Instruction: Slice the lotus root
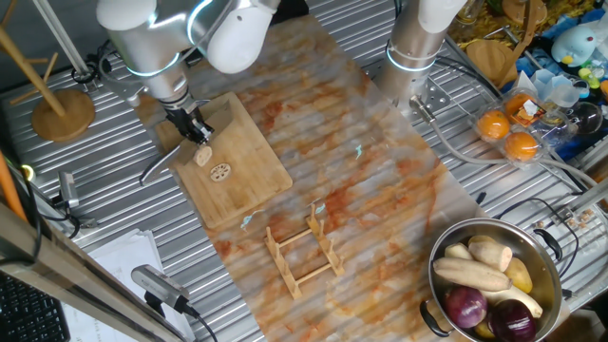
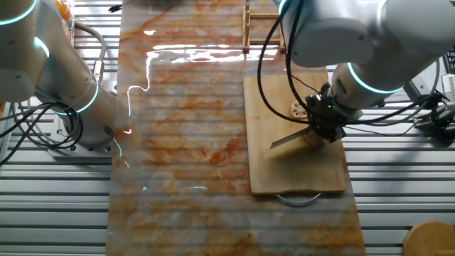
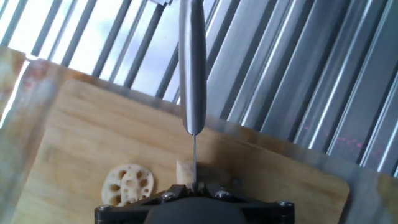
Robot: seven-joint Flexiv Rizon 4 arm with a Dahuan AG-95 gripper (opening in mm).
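A bamboo cutting board (image 1: pixel 249 180) (image 2: pixel 284 171) (image 3: pixel 68 143) lies on the mat. On it sits the lotus root (image 1: pixel 203 155) (image 3: pixel 184 172), a small tan chunk. One round slice with dark holes (image 1: pixel 220 172) (image 2: pixel 298 109) (image 3: pixel 129 185) lies beside it. My gripper (image 1: pixel 193 126) (image 2: pixel 325 122) (image 3: pixel 194 190) is shut on a knife (image 1: pixel 157 163) (image 2: pixel 288 137) (image 3: pixel 192 68). The knife's thin edge stands right over the chunk in the hand view. In the other fixed view the hand hides most of the chunk.
A wooden rack (image 1: pixel 304 249) stands on the mat in front of the board. A steel pot (image 1: pixel 546 249) at the right holds pale roots and purple onions. A second arm's base (image 1: pixel 418 47) and boxed oranges (image 1: pixel 508 133) are behind. A wooden stand (image 1: pixel 62 109) is left.
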